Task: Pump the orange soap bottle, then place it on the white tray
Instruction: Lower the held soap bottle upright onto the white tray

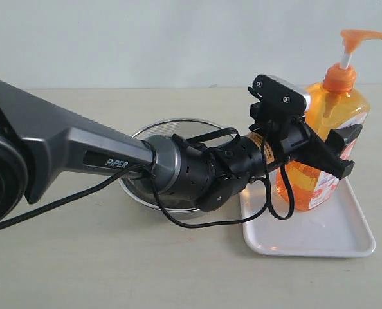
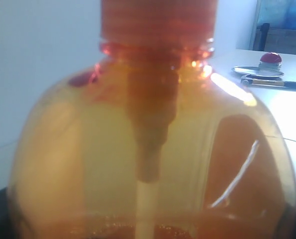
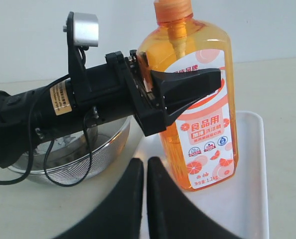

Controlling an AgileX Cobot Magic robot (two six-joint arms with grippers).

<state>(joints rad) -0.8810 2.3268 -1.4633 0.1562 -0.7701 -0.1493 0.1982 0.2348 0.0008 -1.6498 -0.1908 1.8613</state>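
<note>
Nearest me, the left arm (image 1: 81, 154) reaches across the table (image 1: 114, 270) above a steel bowl (image 1: 139, 193). Its left tool (image 1: 345, 149) is clasped around the middle of the orange soap bottle (image 1: 329, 103), with one finger (image 3: 188, 87) lying across the label. The bottle stands upright on the white tray (image 1: 319, 241), toward its far end. Opposite, the right tool (image 3: 144, 172) hangs by the tray's edge with its fingers pressed together, apart from the bottle.

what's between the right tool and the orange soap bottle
Only bare white tray, seen in the right wrist view: the shut right tool sits short of the orange soap bottle.
</note>
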